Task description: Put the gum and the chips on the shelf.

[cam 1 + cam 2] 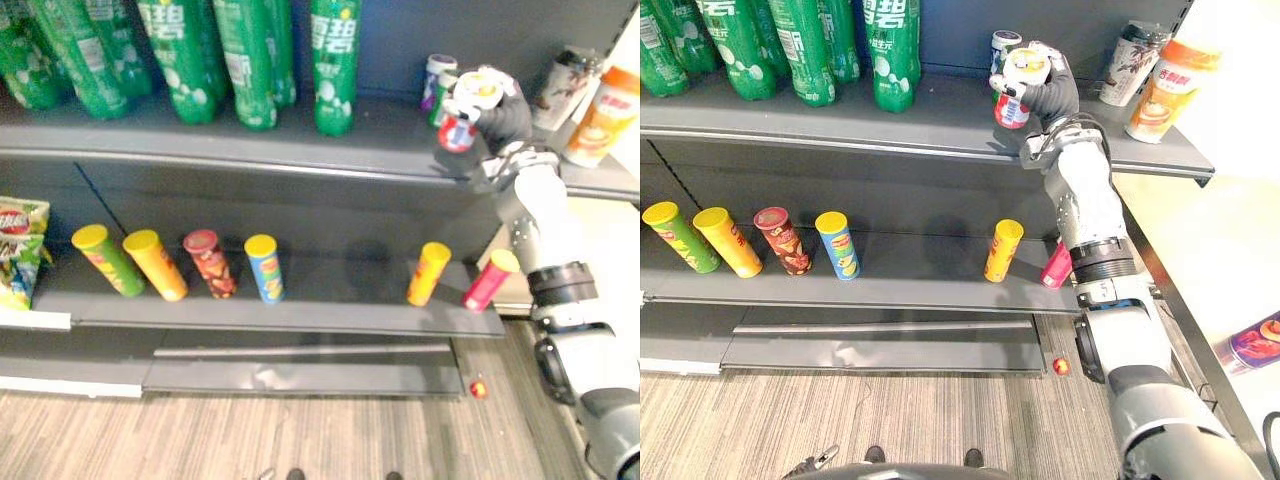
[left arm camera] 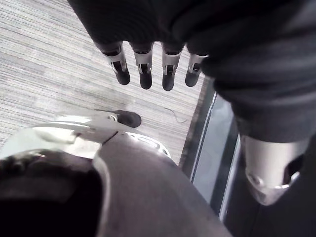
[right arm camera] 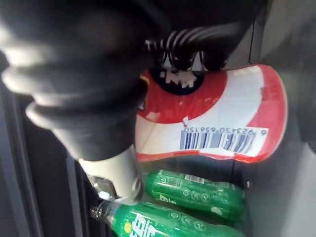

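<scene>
Gum canister (image 1: 1011, 110): red-and-white body with barcode, pale lid; was held over the upper shelf (image 1: 940, 125), beside small cans (image 1: 1005, 42). Right hand (image 1: 1055, 98): fingers were clamped round it. Left hand (image 2: 148, 19): fingers were straight and apart, above the floor (image 2: 49, 59).

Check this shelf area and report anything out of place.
A small red object lies on the floor before the shelf's base, near its right end, not on any shelf; what it is I cannot tell. Otherwise nothing: the right hand grips a gum bottle at the upper shelf.
</scene>
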Controlling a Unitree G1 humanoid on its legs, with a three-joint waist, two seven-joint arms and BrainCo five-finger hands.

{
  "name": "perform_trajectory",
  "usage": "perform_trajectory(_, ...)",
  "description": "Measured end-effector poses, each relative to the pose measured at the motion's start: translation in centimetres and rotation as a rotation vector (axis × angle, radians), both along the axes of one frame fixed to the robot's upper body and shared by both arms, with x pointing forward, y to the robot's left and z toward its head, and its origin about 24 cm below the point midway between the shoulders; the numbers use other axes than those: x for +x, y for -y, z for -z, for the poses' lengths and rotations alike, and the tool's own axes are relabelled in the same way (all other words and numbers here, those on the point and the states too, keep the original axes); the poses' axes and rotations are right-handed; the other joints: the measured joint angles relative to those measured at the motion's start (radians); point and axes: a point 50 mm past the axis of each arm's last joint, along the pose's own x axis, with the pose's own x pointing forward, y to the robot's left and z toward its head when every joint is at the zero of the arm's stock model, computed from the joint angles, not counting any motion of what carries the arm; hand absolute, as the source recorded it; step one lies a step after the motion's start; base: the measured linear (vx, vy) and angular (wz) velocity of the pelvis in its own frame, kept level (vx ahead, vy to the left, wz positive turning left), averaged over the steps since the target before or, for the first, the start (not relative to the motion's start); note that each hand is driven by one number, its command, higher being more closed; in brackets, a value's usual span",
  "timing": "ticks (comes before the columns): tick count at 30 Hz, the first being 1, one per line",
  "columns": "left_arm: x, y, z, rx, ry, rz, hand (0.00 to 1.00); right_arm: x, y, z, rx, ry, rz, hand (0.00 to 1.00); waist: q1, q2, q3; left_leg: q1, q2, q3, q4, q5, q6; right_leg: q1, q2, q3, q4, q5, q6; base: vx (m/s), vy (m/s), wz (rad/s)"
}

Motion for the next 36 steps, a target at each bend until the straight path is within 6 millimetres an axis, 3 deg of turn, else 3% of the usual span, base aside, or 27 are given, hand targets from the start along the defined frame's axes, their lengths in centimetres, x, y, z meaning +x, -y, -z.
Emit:
perform_trajectory(10, 0.2, 0.0, 0.0, 0.001, 0.006, 0.002, 0.0, 0.4, -0.4, 1.0, -0.039, -0.049, -0.022, 1.0, -0.001, -0.006, 0.011, -0.001, 0.0, 0.003, 0.0, 0.0, 0.0, -0.002, 0.001, 0.002, 0.0, 0.0, 0.0, 0.0, 0.0, 0.0)
perform_trajectory(21, 0.9, 0.0, -0.2, 0.005, 0.034, 0.024, 0.0, 0.4, -0.3, 0.8, 0.017, -0.018, -0.003, 1.0, 0.0, -0.009, 0.052, 0.006, -0.012, 0.003, 0.0, -0.008, -0.005, 0.01, -0.01, -0.002, -0.005, -0.005, 0.007, 0.0, 0.0, 0.0)
perform_trajectory(33, 1.4, 0.1, -0.3, 0.006, 0.047, 0.026, 0.0, 0.6, 1.5, 0.8, 0.047, -0.011, 0.101, 1.0, 0.026, -0.009, 0.064, 0.003, -0.019, 0.003, 0.0, -0.016, -0.005, 0.013, -0.016, -0.005, -0.015, -0.005, 0.007, 0.0, 0.0, 0.0)
perform_trajectory(34, 1.4, 0.1, -0.3, 0.007, 0.046, 0.026, 0.0, 0.6, 1.5, 0.8, 0.042, -0.008, 0.106, 0.0, 0.026, -0.008, 0.065, 0.003, -0.02, 0.004, 0.0, -0.016, -0.005, 0.013, -0.017, -0.005, -0.015, -0.005, 0.007, 0.0, 0.0, 0.0)
perform_trajectory(36, 1.5, 0.1, -0.3, 0.009, 0.047, 0.024, 0.0, 0.7, 1.7, 0.6, 0.042, -0.007, 0.115, 0.0, 0.026, -0.007, 0.068, 0.003, -0.02, 0.003, 0.0, -0.016, -0.005, 0.014, -0.017, -0.006, -0.016, -0.005, 0.007, 0.0, 0.0, 0.0)
